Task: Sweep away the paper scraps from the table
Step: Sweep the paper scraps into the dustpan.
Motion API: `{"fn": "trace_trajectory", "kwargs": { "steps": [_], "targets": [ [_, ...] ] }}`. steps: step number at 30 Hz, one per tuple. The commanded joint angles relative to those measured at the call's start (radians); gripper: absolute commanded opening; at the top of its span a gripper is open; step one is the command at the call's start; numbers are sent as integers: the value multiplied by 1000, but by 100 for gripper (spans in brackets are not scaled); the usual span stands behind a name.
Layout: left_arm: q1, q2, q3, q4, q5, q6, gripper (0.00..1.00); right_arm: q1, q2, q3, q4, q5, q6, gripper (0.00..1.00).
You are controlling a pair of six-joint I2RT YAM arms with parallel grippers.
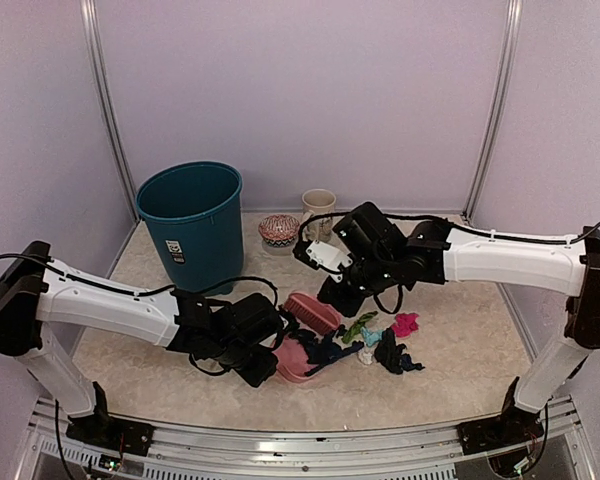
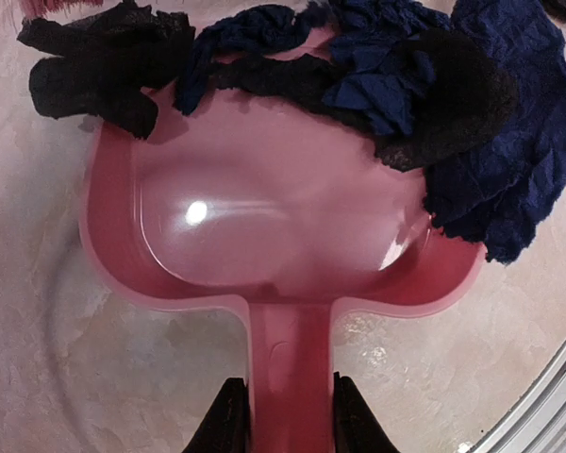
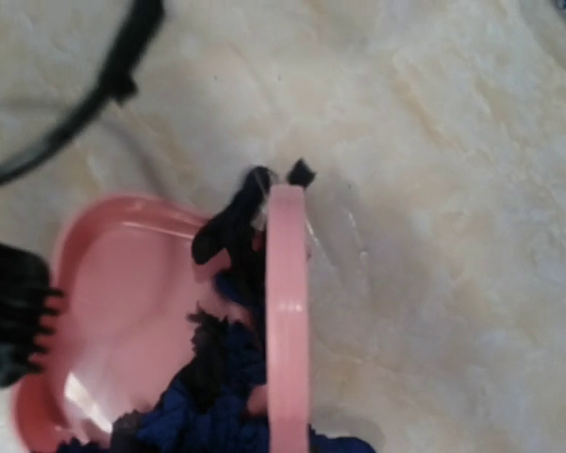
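My left gripper is shut on the handle of the pink dustpan, which lies flat on the table. In the left wrist view the fingertips clamp the handle, and black and navy paper scraps lie across the pan's mouth. My right gripper holds the pink brush against the scraps beside the pan. The brush shows edge-on in the right wrist view; its own fingers are hidden there. More scraps, green, magenta and black, lie to the right.
A teal waste bin stands at the back left. A patterned bowl and a beige cup stand behind the right gripper. A metal rail runs along the front edge. A black cable hangs over the table.
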Motion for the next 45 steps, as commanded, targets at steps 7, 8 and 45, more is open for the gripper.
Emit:
{"fn": "trace_trajectory", "kwargs": {
  "steps": [7,8,45],
  "targets": [
    [18,23,0,127,-20,-3,0,9,-175,-49,-36,152,41,0],
    [18,21,0,128,-20,-3,0,8,-191,-57,-21,182,41,0],
    [26,-15,-34,121,-4,-4,0,1,-127,-347,437,-81,-374,0]
  ]
}}
